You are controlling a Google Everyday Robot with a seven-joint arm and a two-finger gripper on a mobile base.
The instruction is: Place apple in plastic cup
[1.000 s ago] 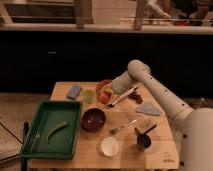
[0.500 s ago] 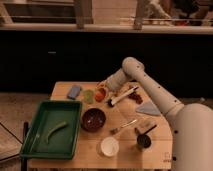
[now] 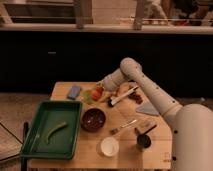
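Arm's stretched across the back of the wooden counter (image 3: 127, 145) from the robot's body on the right, gripper (image 3: 101, 90) down at the far left-centre, right by the apple (image 3: 96, 93). Apple reads as a small red-orange blob touching or tucked under the gripper tip; the jaws are shut, can't tell if they're pinching it, too murky there. Plastic cup (image 3: 88, 96), pale green, sits just beside the apple on its left, touching or nearly so. Makes sense the arm comes in low and angled from the right: keeps it clear of the dark red-brown bowl (image 3: 93, 119) nearer the front. Green tray (image 3: 35, 142) w/ 1 long green item takes the front-left corner. White cup (image 3: 109, 146) and dark metal cup (image 3: 143, 140) sit at the front, fork (image 3: 123, 127) between them and the bowl. Blue object (image 3: 74, 92) back left. My guess: apple's not in the cup yet, short hop left is all it needs.
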